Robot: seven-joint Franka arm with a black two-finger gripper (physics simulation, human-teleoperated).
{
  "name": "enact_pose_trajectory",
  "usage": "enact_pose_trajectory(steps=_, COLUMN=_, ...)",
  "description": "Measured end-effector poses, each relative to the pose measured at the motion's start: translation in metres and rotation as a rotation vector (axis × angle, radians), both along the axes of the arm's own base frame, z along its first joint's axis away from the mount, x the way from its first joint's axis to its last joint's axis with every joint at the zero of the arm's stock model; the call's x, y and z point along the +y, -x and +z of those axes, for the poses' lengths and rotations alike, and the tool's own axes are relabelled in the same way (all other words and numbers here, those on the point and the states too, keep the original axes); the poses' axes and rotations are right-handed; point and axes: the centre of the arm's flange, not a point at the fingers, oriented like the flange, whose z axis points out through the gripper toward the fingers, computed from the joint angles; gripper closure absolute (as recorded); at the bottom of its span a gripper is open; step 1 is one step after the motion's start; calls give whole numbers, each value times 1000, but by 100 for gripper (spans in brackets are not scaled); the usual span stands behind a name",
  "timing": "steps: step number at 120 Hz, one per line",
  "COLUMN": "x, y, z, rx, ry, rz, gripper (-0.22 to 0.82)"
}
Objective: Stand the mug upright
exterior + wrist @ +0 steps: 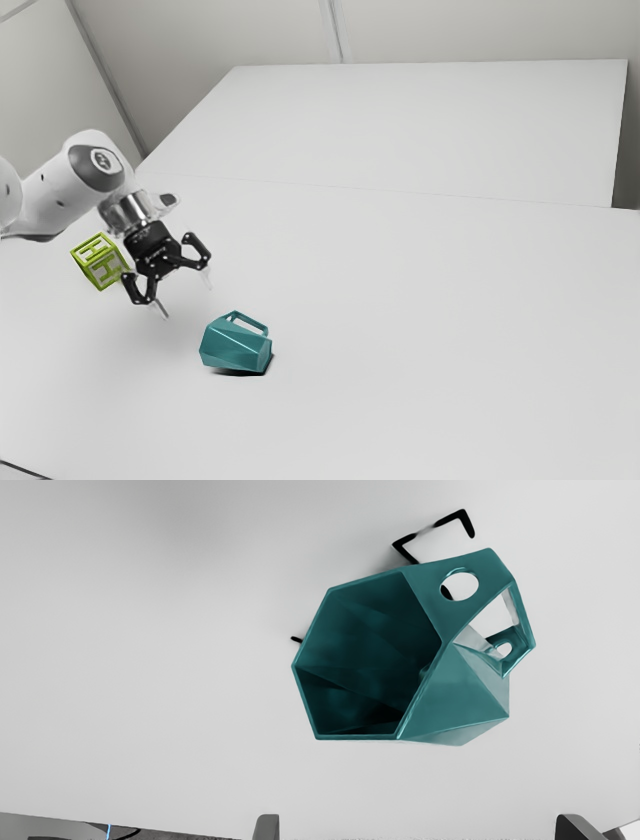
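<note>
The black gripper (pixel 178 292) hangs above the table toward the exterior view's left, its two fingers spread wide with nothing between them. A teal faceted mug (pixel 235 347) lies on its side, a short distance from the gripper toward the exterior view's right, its handle on the upper side. In the wrist view the mug (pixel 465 695) shows its dark open mouth and its handle with a round hole, beyond the fingertips. The open gripper (pixel 417 827) does not touch it.
A yellow-green openwork cube (pixel 99 262) is beside the gripper, toward the exterior view's left. The white table (pixel 450 300) spreads around the mug, and a raised white surface (pixel 430 120) stands at the back.
</note>
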Motion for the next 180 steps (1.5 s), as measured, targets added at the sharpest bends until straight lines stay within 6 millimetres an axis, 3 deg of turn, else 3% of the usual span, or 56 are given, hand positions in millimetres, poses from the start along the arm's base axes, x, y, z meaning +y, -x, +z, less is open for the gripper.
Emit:
enact_pose_trajectory(steps=18, x=-3, y=-4, z=-32, rx=62, ry=40, rz=22, gripper=0)
enact_pose_trajectory(steps=43, x=-5, y=-20, z=-47, rx=59, ry=59, rz=48, gripper=0)
enact_pose_trajectory(steps=68, x=-11, y=-26, z=-57, rx=46, ry=97, rz=90, gripper=0)
enact_pose_trajectory(steps=91, x=-15, y=-30, z=-78, rx=61, ry=132, rz=133, gripper=0)
enact_pose_trajectory(steps=120, x=-33, y=-32, z=-87, rx=70, ry=171, rz=143, gripper=0)
enact_pose_trajectory(steps=150, x=-39, y=-34, z=-84, rx=71, ry=147, rz=117, gripper=54)
enact_pose_trajectory(steps=164, x=-44, y=-38, z=-80, rx=62, ry=144, rz=104, gripper=66)
enact_pose_trajectory(steps=180, x=-50, y=-45, z=-72, rx=47, ry=140, rz=92, gripper=72)
